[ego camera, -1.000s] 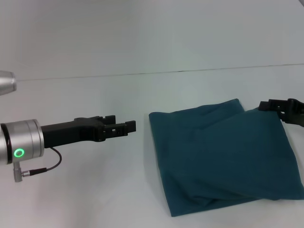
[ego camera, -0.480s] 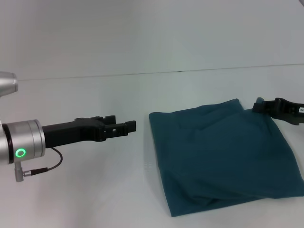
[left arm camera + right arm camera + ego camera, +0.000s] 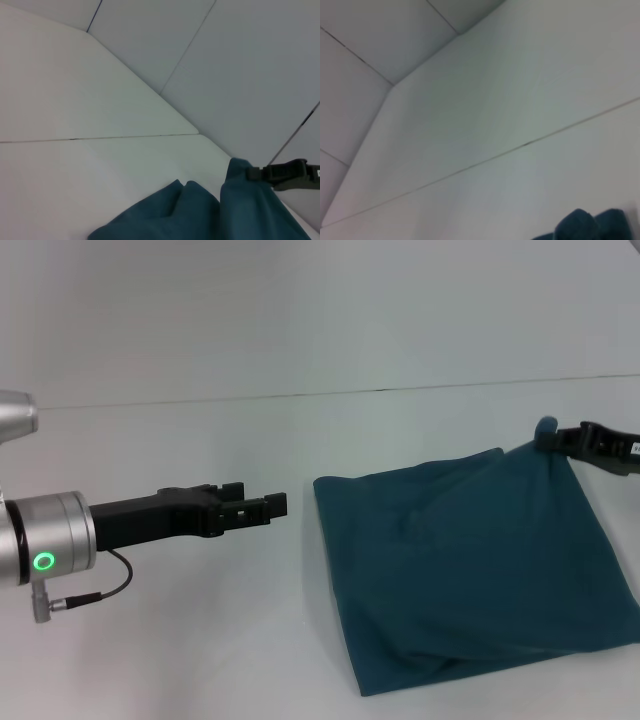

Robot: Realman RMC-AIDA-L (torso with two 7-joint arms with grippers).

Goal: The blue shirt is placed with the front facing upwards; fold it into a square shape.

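The blue shirt point(image 3: 470, 560) lies folded into a rough square on the white table, right of centre, with its plain side up. My right gripper point(image 3: 553, 440) is shut on the shirt's far right corner and holds it a little above the table, so the cloth is pulled up into a peak. The left wrist view shows the same pinched corner point(image 3: 239, 170) with the right gripper point(image 3: 256, 173) on it. A bit of the shirt point(image 3: 585, 225) also shows in the right wrist view. My left gripper point(image 3: 262, 505) hovers open left of the shirt, apart from it.
The white table point(image 3: 200, 640) stretches left of and in front of the shirt. A thin seam point(image 3: 300, 395) runs across the far side where two panels of the table top meet. A cable point(image 3: 100, 590) hangs under my left wrist.
My right gripper has moved up and slightly away with the shirt's far right corner, lifting that corner off the table. The left arm has stayed still.
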